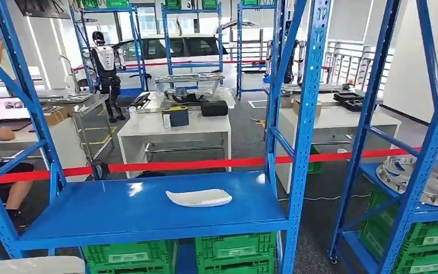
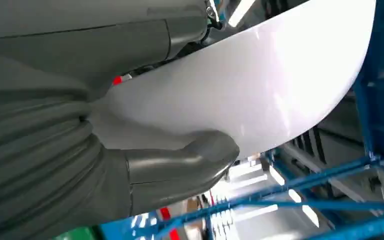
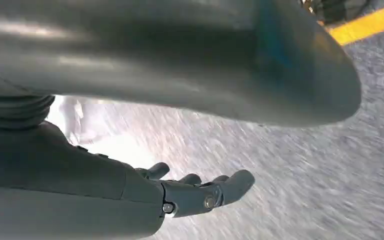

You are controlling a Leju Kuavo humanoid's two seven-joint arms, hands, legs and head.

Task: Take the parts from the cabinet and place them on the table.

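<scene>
Currently left hand [image 2: 130, 165] grips a smooth, glossy white curved panel [image 2: 260, 85], thick grey thumb pressed on its face. Right hand [image 3: 200, 192] hangs over speckled grey carpet [image 3: 305, 190], fingers loosely extended, holding nothing. Another white curved panel [image 1: 199, 198] lies flat on the blue metal shelf [image 1: 120, 214], above green ribbed crates [image 1: 234, 254].

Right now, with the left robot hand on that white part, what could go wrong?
1. The left robot hand holds a white part near one end, thumb on a glossy face; the long overhang could pivot or slip.
2. Blue rack uprights stand close; the part could clip one on the way out.
3. Another white part lies on the blue shelf, still to fetch.
</scene>
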